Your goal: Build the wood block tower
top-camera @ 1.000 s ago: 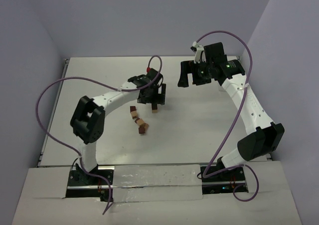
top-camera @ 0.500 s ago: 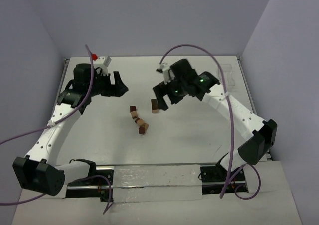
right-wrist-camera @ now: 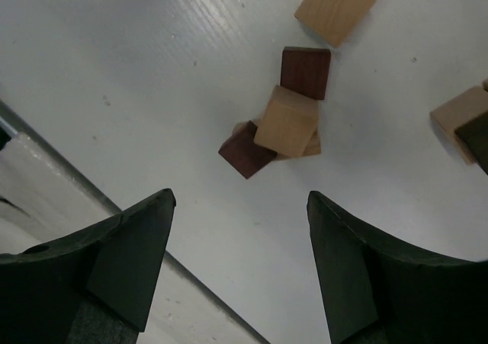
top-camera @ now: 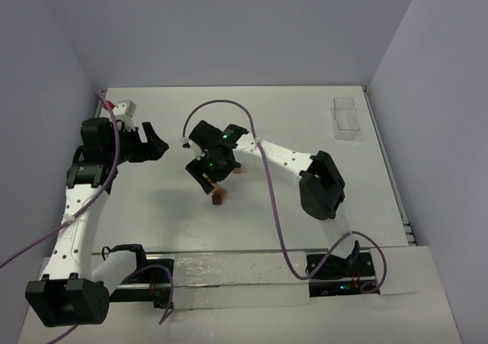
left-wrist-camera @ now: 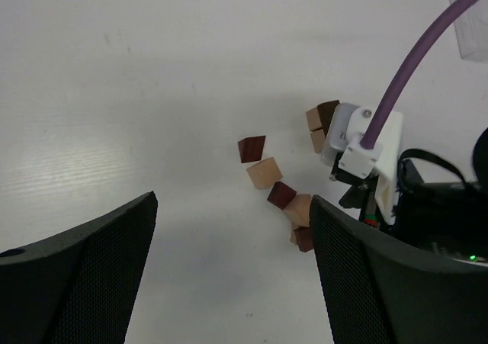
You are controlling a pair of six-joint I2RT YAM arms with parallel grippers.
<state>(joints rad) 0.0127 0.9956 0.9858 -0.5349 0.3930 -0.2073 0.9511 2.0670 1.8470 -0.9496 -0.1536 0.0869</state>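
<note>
Several wood blocks lie in a loose curved row on the white table: a brown cube point(right-wrist-camera: 305, 71), a tan cube point(right-wrist-camera: 286, 120) resting on a tan one point(right-wrist-camera: 244, 153), and another tan cube point(right-wrist-camera: 335, 8). My right gripper point(right-wrist-camera: 240, 199) hangs open just above this row, with nothing between its fingers. A tan and a dark cube point(left-wrist-camera: 322, 120) sit together apart from the row; I cannot tell whether they form a tower. My left gripper point(left-wrist-camera: 232, 203) is open and empty, well to the left point(top-camera: 158, 146). In the top view the right arm point(top-camera: 213, 178) covers most blocks; one brown cube point(top-camera: 219, 198) shows.
A clear plastic tray point(top-camera: 347, 119) stands at the back right of the table. The right arm stretches across the table's middle from its base at the near right. The table's near edge point(right-wrist-camera: 91, 199) runs close to the row of blocks.
The left arm swung away from the blocks to the far left. The right arm came from the back right to directly over the row. Both grippers' jaws narrowed a little.
</note>
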